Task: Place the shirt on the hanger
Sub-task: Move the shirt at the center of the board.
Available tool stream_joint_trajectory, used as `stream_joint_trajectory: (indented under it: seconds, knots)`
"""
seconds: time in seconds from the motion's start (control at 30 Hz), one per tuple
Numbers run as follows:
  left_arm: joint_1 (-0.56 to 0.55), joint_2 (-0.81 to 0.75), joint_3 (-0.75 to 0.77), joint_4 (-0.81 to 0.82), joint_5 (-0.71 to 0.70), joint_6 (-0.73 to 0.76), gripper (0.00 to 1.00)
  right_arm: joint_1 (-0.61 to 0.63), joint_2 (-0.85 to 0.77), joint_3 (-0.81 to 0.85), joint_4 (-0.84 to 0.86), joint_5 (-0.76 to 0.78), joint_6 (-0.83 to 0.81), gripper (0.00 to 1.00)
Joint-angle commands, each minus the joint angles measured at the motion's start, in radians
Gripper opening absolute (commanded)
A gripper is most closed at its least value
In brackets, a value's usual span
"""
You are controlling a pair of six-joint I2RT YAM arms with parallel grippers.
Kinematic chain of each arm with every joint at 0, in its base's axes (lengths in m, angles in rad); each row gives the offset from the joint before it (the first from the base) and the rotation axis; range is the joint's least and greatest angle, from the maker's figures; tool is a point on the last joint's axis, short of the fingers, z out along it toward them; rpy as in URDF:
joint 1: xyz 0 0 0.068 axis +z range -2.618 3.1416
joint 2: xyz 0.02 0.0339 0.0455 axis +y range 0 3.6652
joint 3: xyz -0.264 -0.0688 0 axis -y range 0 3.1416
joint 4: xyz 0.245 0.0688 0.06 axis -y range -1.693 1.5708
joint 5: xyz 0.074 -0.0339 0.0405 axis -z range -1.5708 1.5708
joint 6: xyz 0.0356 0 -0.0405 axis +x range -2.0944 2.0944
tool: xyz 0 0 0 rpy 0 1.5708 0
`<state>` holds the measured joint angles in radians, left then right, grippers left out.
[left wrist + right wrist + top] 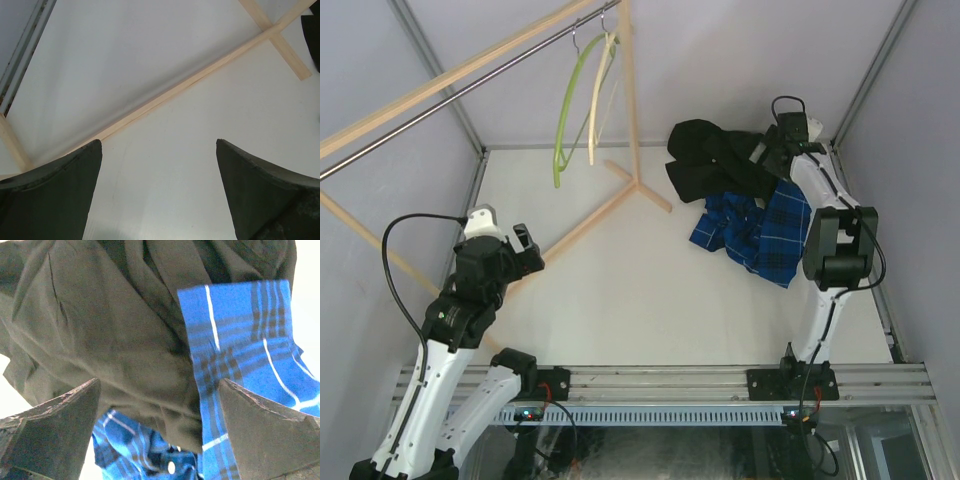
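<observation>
The blue plaid shirt (758, 229) lies crumpled on the table at the right, partly under a plain black garment (715, 160). In the right wrist view the shirt (250, 340) and the black garment (110, 335) fill the frame. My right gripper (772, 148) hovers over the far edge of the pile, open and empty (159, 385). The lime-green hanger (572, 105) hangs by its silver hook from the rail at the back left. My left gripper (510, 240) is open and empty (159, 145) above bare table at the left.
A pale cream hanger (600, 95) hangs beside the green one. The wooden rack's post (628, 90) and its floor struts (590, 222) cross the table's middle; one strut shows in the left wrist view (185, 85). A metal rail (450, 95) runs along the back left.
</observation>
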<state>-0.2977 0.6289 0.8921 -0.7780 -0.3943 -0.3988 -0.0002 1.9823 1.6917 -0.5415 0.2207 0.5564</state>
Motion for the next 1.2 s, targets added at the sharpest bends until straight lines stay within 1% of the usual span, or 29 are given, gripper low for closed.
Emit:
stream_joint_trajectory:
  seconds: [0.0, 0.17, 0.37, 0.47, 0.6, 0.63, 0.87, 0.97, 1.03, 1.1, 1.17]
  knots:
    - [0.008, 0.008, -0.015, 0.039, 0.01, 0.02, 0.98, -0.006, 0.109, 0.165, -0.067, 0.033, -0.011, 1.0]
    - [0.014, 0.018, -0.016, 0.041, 0.018, 0.024, 0.99, -0.007, 0.234, 0.285, -0.097, 0.015, -0.011, 1.0]
    - [0.025, 0.03, -0.015, 0.042, 0.028, 0.027, 0.98, -0.009, 0.382, 0.42, -0.172, 0.015, -0.005, 1.0]
    - [0.032, 0.035, -0.015, 0.043, 0.031, 0.028, 0.98, -0.014, 0.436, 0.489, -0.226, -0.026, -0.002, 1.0]
    - [0.04, 0.04, -0.015, 0.044, 0.04, 0.029, 0.98, -0.009, 0.433, 0.486, -0.223, -0.039, -0.013, 0.93]
    - [0.042, 0.041, -0.014, 0.043, 0.041, 0.03, 0.98, -0.009, 0.431, 0.482, -0.224, -0.052, -0.013, 0.89]
    - [0.048, 0.046, -0.014, 0.043, 0.043, 0.032, 0.98, -0.01, 0.447, 0.465, -0.233, -0.122, -0.02, 0.51]
    - [0.048, 0.047, -0.015, 0.042, 0.043, 0.031, 0.98, -0.01, 0.419, 0.433, -0.219, -0.124, -0.025, 0.33]
    - [0.049, 0.049, -0.014, 0.043, 0.043, 0.031, 0.97, -0.012, 0.372, 0.374, -0.188, -0.128, -0.029, 0.2]
    - [0.05, 0.049, -0.014, 0.043, 0.042, 0.032, 0.97, -0.014, 0.294, 0.28, -0.115, -0.124, -0.031, 0.06]
    - [0.049, 0.051, -0.013, 0.043, 0.04, 0.032, 0.97, -0.019, 0.197, 0.171, -0.042, -0.111, -0.031, 0.0]
